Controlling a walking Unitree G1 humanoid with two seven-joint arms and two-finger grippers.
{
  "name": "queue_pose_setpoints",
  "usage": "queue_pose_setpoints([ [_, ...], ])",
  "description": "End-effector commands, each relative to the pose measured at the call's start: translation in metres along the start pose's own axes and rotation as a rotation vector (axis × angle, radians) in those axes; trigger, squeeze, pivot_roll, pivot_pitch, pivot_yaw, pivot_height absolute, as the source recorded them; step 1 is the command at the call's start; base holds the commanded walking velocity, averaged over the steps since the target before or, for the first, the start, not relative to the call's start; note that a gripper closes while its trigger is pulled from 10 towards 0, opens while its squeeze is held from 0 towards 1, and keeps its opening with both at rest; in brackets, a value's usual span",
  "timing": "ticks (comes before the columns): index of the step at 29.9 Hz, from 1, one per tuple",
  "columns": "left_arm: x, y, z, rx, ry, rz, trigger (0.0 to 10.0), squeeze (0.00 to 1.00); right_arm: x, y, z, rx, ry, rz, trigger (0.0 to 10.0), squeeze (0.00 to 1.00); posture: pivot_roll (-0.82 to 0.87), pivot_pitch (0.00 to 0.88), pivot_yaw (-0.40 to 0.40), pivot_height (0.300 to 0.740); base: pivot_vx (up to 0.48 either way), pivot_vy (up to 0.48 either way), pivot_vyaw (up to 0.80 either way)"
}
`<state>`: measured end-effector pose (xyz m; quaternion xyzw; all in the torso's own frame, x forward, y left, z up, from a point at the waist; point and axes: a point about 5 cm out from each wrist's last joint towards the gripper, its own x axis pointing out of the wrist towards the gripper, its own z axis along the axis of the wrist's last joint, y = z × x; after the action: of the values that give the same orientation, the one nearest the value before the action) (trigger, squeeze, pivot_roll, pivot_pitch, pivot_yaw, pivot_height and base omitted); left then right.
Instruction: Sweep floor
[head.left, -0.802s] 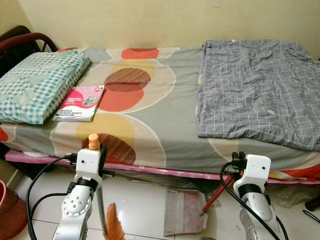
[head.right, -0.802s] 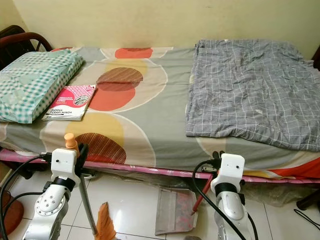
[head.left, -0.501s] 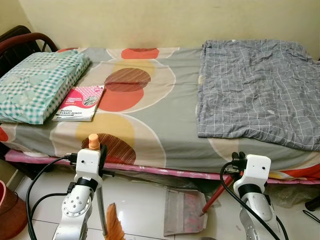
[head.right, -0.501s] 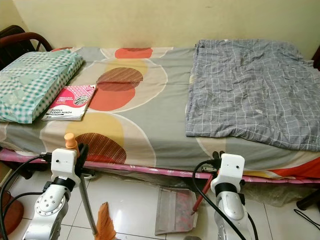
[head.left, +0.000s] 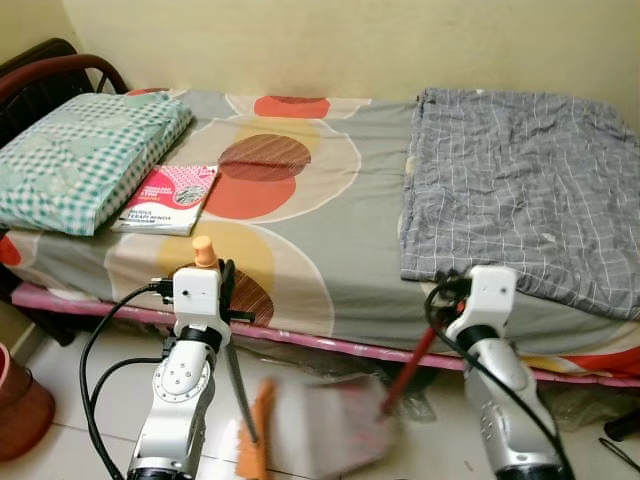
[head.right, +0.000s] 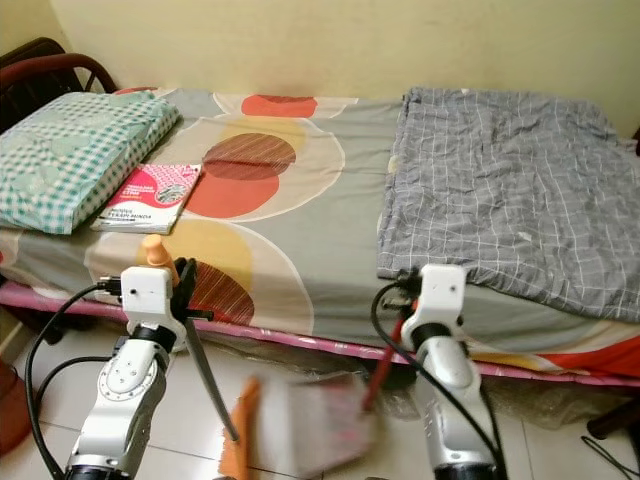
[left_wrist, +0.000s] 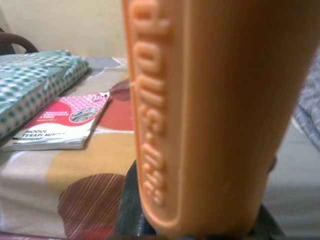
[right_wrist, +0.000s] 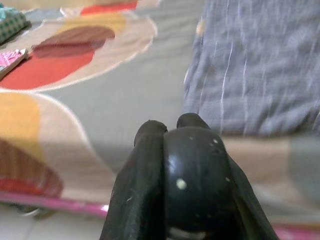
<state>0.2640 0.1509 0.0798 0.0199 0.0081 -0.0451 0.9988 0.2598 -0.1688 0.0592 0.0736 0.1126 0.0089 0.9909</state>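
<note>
Now left claw (head.left: 222, 288) pinches the broom (head.left: 252, 447) (blurred); right claw (head.left: 436, 296) grips the dustpan (head.left: 330, 432) handle.

Soft, even indoor light fills the room, without glare. Motion blur smears the pale dustpan (head.left: 335, 430) and orange brush head (head.left: 256, 445) at lower centre. In the left wrist view the orange plastic handle (left_wrist: 210, 115) looms close and soft-focused; the right wrist view is blurred throughout.

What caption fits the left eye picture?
Left gripper holding an orange broom, right gripper holding a red-handled dustpan beside the bed.
</note>
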Motion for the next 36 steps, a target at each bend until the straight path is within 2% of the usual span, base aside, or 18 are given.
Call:
queue_pose_setpoints([
  [1,-0.004,0.006,-0.005,0.012,0.039,0.022,10.0,0.00,0.003,-0.001,0.004,-0.002,-0.006,0.012,10.0,0.00,-0.06,0.000,0.029,0.740,0.000,0.000,0.00],
  [4,-0.008,0.007,-0.005,0.013,0.049,0.023,10.0,0.00,-0.001,-0.005,0.003,-0.004,0.012,0.012,10.0,0.00,-0.05,0.000,0.025,0.740,0.000,0.000,0.00],
  [8,-0.012,0.007,-0.002,0.064,0.027,0.033,10.0,0.00,-0.007,-0.012,0.000,-0.017,0.027,0.007,10.0,0.00,-0.04,0.000,0.023,0.740,0.000,0.000,0.00],
  [10,-0.013,0.009,0.004,0.146,-0.012,0.027,10.0,0.00,-0.010,-0.018,-0.002,-0.041,0.034,-0.004,10.0,0.00,-0.03,0.000,0.024,0.740,0.000,0.000,0.00],
  [12,-0.013,0.012,0.006,0.177,-0.026,0.038,10.0,0.00,-0.010,-0.019,-0.002,-0.055,0.038,-0.005,10.0,0.00,-0.03,0.000,0.029,0.740,0.000,0.000,0.00],
  [14,-0.009,0.025,0.009,0.152,-0.026,0.101,10.0,0.00,-0.006,-0.019,-0.002,-0.077,0.042,0.007,10.0,0.00,-0.03,0.000,0.038,0.740,0.000,0.000,0.00],
  [15,-0.009,0.027,0.010,0.152,-0.030,0.108,10.0,0.00,-0.005,-0.019,-0.002,-0.078,0.046,0.008,10.0,0.00,-0.03,0.000,0.035,0.740,0.000,0.000,0.00],
  [20,-0.012,0.025,0.009,0.130,-0.026,0.099,10.0,0.00,0.006,-0.011,0.009,-0.138,0.022,-0.017,10.0,0.00,-0.05,0.000,0.014,0.740,0.000,0.000,0.00],
  [22,-0.014,0.022,0.007,0.114,-0.018,0.096,10.0,0.00,0.005,-0.008,0.009,-0.122,0.006,0.009,10.0,0.00,-0.05,0.000,0.003,0.740,0.000,0.000,0.00],
  [28,-0.018,0.006,-0.002,0.068,0.012,0.039,10.0,0.00,-0.003,0.002,-0.011,-0.113,0.203,0.118,10.0,0.00,-0.05,0.000,-0.004,0.740,0.000,0.000,0.00],
  [32,-0.016,0.007,-0.002,0.068,0.016,0.045,10.0,0.00,0.001,0.006,-0.010,-0.095,0.251,0.152,10.0,0.00,-0.07,0.000,0.006,0.740,0.000,0.000,0.00],
  [36,-0.014,0.009,-0.001,0.077,0.011,0.045,10.0,0.00,0.000,0.007,-0.010,-0.124,0.327,0.203,10.0,0.00,-0.07,0.000,0.008,0.740,0.000,0.000,0.00],
])
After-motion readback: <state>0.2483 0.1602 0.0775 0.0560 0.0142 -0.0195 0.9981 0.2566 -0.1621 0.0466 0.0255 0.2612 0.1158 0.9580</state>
